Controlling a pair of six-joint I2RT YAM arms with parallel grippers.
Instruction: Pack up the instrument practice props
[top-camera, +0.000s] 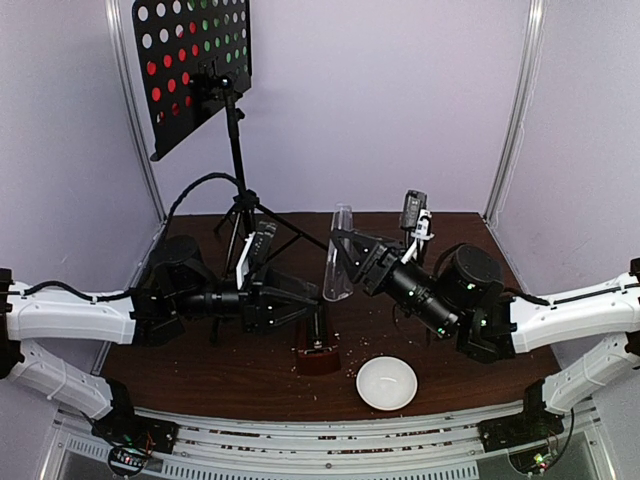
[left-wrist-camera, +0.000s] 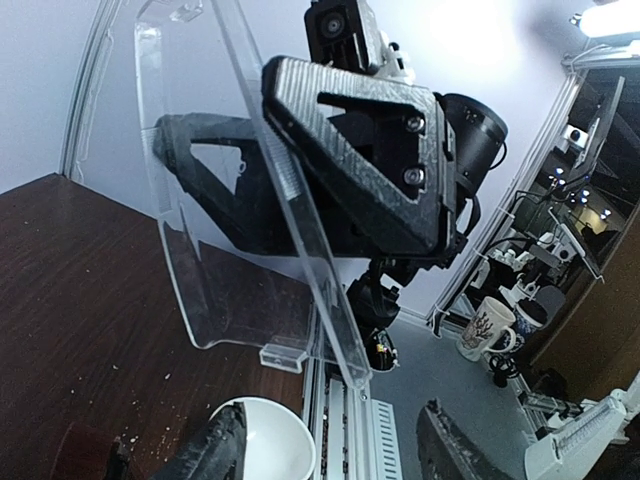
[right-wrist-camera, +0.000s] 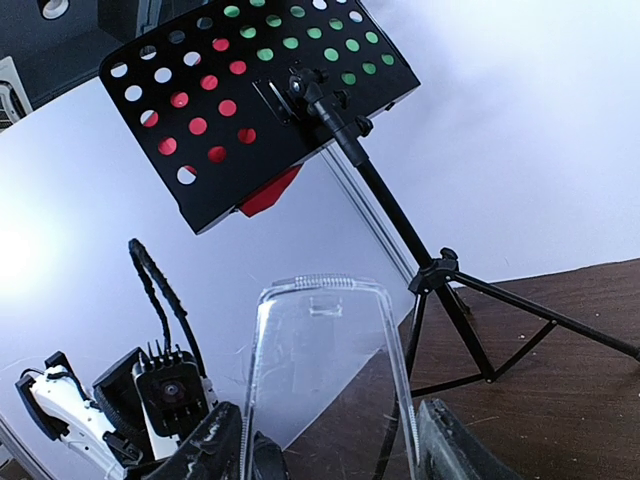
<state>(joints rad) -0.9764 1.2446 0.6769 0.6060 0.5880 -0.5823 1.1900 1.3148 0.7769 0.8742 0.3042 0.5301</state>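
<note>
On the near tabletop (top-camera: 220, 375), the white bowl (top-camera: 387, 383) sits beside the uncovered red-brown metronome (top-camera: 318, 358). The left claw (top-camera: 308, 308) hovers just behind, and its own wrist view shows it spread wide. The right claw (top-camera: 350, 262) pinches the clear cover (top-camera: 341, 235) upright. Farthest back stands the music stand (top-camera: 200, 90); only the right wrist view shows a red sheet (right-wrist-camera: 268, 193) poking out below it.

White arm links (top-camera: 70, 315) and black joints (top-camera: 178, 268); the right hand (left-wrist-camera: 220, 105) has black, triangular, cut-out fingers (left-wrist-camera: 290, 90) with two screws (left-wrist-camera: 413, 124).

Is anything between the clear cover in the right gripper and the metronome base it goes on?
Nothing visible. The clear cover, held in the right gripper, is raised over the table near the metronome; the open left gripper sits close beside it.
</note>
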